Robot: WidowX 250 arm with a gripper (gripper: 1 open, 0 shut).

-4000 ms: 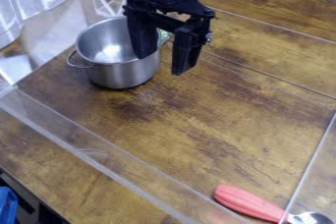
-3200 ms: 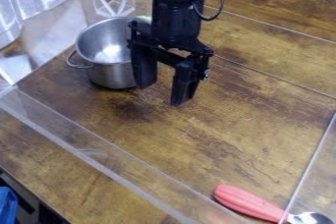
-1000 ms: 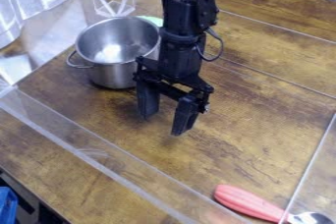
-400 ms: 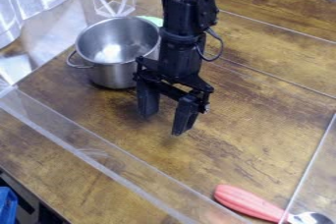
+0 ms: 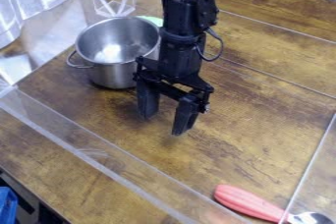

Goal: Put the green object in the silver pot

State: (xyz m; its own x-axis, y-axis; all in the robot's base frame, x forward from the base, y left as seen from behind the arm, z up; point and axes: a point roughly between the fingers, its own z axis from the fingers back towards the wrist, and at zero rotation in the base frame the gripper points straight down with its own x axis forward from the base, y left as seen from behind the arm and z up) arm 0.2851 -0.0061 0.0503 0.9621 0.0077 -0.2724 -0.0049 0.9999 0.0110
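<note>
The silver pot [image 5: 116, 51] stands on the wooden table at the back left, and what shows of its inside is bare. A small pale green patch [image 5: 151, 21] shows just behind the arm by the pot's far right rim; most of it is hidden, so I cannot tell its shape. My gripper [image 5: 164, 111] hangs from the black arm in front and to the right of the pot, close above the table. Its two dark fingers [image 5: 145, 99] stand apart with nothing between them.
A red-handled spoon [image 5: 252, 203] lies at the front right, its metal bowl [image 5: 312, 218] at the frame edge. A clear plastic wall [image 5: 92, 149] runs along the front and the right. White cloth [image 5: 33, 2] hangs at the back left.
Over four seconds the gripper moved from beside the pot's rim toward the front and down to the table. In the last second nothing has moved.
</note>
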